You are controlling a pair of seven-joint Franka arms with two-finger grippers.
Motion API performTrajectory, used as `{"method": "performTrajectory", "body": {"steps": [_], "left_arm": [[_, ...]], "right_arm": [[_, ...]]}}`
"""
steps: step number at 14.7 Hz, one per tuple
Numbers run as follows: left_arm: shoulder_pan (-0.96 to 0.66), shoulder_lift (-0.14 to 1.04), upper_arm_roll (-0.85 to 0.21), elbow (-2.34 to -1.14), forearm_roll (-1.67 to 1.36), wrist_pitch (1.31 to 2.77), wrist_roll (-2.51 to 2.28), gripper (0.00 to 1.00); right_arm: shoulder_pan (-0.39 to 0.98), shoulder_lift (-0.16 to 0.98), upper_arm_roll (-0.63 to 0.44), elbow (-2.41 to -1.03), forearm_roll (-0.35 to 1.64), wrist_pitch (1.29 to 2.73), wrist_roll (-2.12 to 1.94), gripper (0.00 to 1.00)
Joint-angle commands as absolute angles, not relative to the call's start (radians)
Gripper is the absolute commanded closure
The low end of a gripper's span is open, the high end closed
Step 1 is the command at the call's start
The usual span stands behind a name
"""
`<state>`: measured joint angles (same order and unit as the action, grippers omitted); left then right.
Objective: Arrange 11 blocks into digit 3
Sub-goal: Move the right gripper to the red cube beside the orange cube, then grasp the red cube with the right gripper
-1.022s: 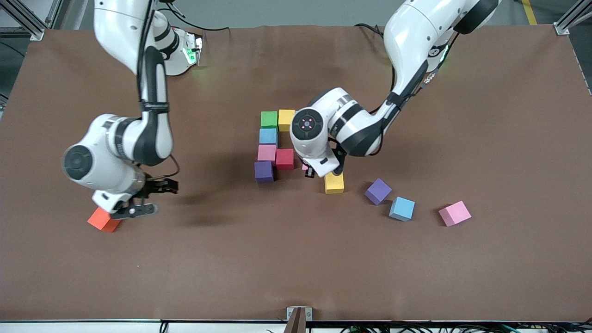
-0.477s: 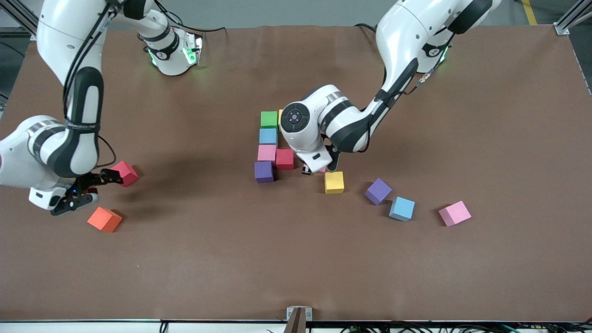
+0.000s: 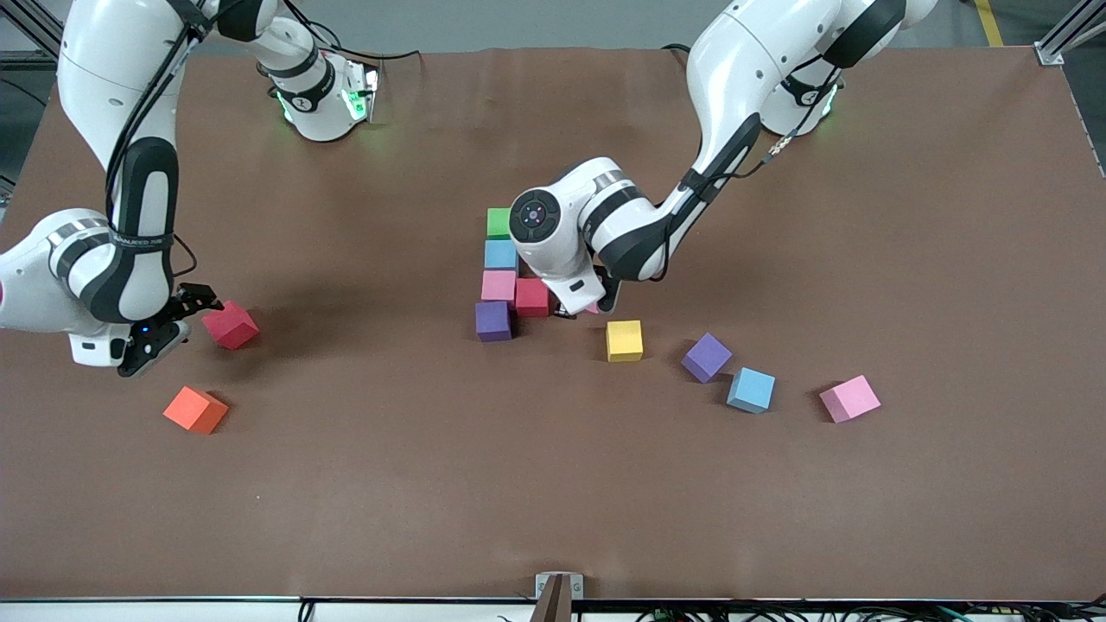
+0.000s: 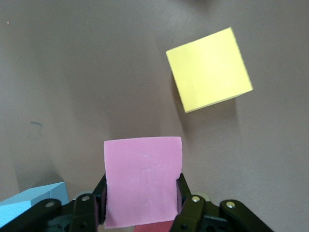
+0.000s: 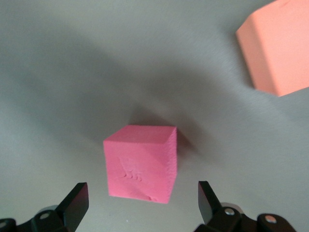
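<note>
Seating the pink cube (image 4: 143,180) squarely calls for the left gripper (image 3: 586,307), clamped on it, to lower it flush beside the red cube (image 3: 532,295) of the half-built digit 3 (image 3: 502,269); the right gripper (image 3: 164,326) hangs wide open, empty, over a loose red cube (image 3: 230,326)

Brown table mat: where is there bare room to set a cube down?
Bare: the broad strip of brown table mat nearer the camera than the orange foam cube and yellow foam cube. Crowded: around the purple foam cube in the column, under the left claw.
</note>
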<state>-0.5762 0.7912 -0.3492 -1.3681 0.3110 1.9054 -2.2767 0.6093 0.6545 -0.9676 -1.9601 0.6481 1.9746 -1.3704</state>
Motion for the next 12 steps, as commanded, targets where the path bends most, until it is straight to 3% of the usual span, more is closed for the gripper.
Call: {"method": "performTrajectory", "body": {"steps": [1, 4, 12], "left_arm": [[-0.615, 0.801, -0.315, -1.362, 0.333, 1.902, -2.299, 0.88], [-0.693, 0.802, -0.229, -1.358, 0.328, 1.908, -2.306, 0.88], [-0.692, 0.83, -0.222, -1.318, 0.325, 1.947, -2.417, 0.88]], "right_arm": [[0.63, 0.595, -0.966, -2.039, 0.663, 2.008, -1.402, 0.0], [0.658, 0.587, -0.966, -2.065, 0.684, 2.039, -1.401, 0.0], [0.686, 0.595, -0.968, -2.095, 0.716, 2.134, -1.356, 0.0]]}}
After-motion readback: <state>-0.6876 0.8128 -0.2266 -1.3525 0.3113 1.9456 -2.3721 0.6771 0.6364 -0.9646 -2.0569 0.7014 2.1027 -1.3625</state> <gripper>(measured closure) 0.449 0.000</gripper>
